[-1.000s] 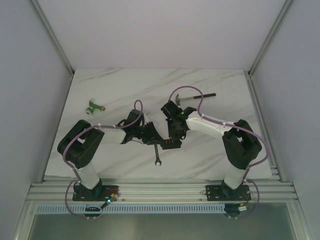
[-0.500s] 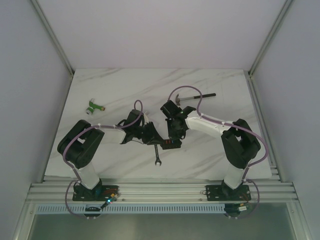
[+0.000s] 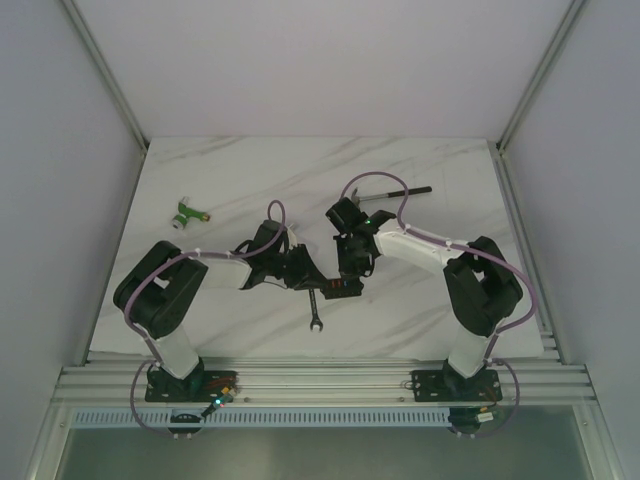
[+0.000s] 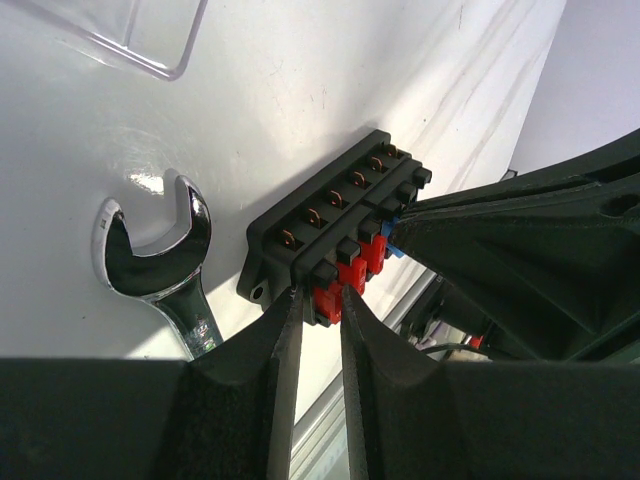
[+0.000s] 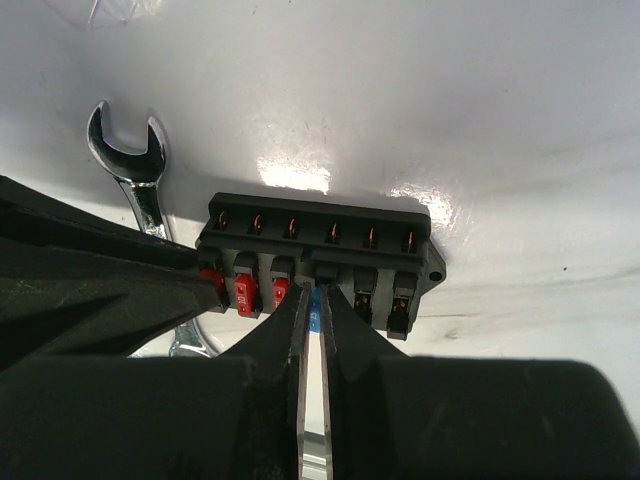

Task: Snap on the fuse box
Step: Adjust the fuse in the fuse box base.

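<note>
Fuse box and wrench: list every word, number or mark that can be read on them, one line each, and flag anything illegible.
No text can be read in any view.
Fuse box: no legible label on its black body.
Red fuse: a faint pale mark on its face, too blurred to read.
Wrench: no stamp shows on the visible head.
Top view: everything is too small to read.
</note>
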Controlling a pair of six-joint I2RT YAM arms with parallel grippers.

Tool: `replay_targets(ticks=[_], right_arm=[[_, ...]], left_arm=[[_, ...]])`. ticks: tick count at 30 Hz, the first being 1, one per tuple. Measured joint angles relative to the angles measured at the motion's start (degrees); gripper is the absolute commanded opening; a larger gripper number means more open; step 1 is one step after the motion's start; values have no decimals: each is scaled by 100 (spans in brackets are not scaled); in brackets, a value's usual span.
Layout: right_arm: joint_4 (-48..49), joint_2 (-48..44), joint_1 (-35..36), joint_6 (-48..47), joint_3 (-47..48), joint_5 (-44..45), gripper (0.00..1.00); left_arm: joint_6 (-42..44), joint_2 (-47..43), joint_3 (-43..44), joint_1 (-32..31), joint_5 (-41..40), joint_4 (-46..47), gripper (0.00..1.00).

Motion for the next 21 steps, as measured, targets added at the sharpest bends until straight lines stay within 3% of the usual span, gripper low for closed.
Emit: replay_targets(ticks=[21], right_arm=[[-275,109,212,-81,297,343,2]], left_arm=[[4,-297,-177,-203,-542,92,29]])
